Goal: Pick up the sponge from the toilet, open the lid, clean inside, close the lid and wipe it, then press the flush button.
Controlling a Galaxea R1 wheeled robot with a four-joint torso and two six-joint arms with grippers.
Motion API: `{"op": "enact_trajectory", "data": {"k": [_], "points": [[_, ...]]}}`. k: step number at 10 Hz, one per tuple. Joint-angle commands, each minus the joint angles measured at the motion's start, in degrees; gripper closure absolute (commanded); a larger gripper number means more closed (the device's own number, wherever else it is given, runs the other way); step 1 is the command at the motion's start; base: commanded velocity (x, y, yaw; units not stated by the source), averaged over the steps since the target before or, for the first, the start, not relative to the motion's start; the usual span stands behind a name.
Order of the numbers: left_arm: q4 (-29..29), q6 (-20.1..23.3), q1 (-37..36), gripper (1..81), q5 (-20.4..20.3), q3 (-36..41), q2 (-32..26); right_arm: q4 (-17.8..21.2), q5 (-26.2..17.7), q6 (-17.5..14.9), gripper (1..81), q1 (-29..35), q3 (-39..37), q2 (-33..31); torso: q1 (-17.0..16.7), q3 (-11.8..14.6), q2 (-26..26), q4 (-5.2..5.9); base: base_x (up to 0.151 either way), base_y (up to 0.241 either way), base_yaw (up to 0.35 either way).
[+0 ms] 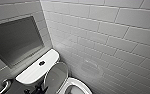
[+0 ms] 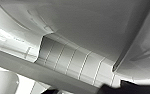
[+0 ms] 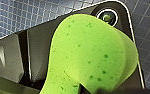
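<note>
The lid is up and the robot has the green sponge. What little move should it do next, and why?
Probably lower the sponge into the bowl. The lid stands raised and the bowl is open. The sponge hangs over blue floor tiles, so it seems not yet inside.

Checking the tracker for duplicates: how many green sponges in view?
1. The sponge is close against the right wrist camera, in front of its dark plate, above a small-tiled floor. Another could be hidden in the toilet bowl, cut off at the head view's edge.
</note>
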Motion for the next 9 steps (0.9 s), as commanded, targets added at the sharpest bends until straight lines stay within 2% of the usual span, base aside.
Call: {"op": "enact_trajectory", "data": {"k": [1, 6, 7, 8, 9], "points": [[4.34, 6.42, 0.35, 1.0, -4.95, -2.01, -7.72, -0.78, -3.43, -0.14, 81.1, 0.10, 0.89, -0.86, 0.00, 0.00, 0.00, 0.02, 0.000, 0.000, 0.000], [4.95, 3.61, 2.89, 1.0, -5.32, -2.19, -7.11, -0.78, -3.43, -0.14, 81.1, 0.10, 0.89, -0.25, 0.00, 0.00, 0.00, 0.00, 0.000, 0.000, 0.000], [9.88, 3.78, 5.63, 1.0, -5.15, -2.27, -6.93, -0.69, -3.43, -0.14, 81.1, 0.37, 0.89, -0.25, 0.00, 0.00, 0.00, 0.00, 0.000, 0.000, 0.000], [18.13, 3.96, 8.79, 1.0, -3.74, -4.73, -4.91, -0.69, -3.43, -0.05, 81.1, 0.63, 0.71, -0.16, 0.00, 0.00, 0.00, 0.00, 0.000, 0.000, 0.000], [25.55, 3.78, 11.95, 1.0, -1.04, -9.87, -1.69, -0.69, -3.43, -0.05, 81.1, 0.81, 0.71, -0.16, 0.00, 0.00, 0.00, 0.00, 0.000, 0.000, 0.000]]}}
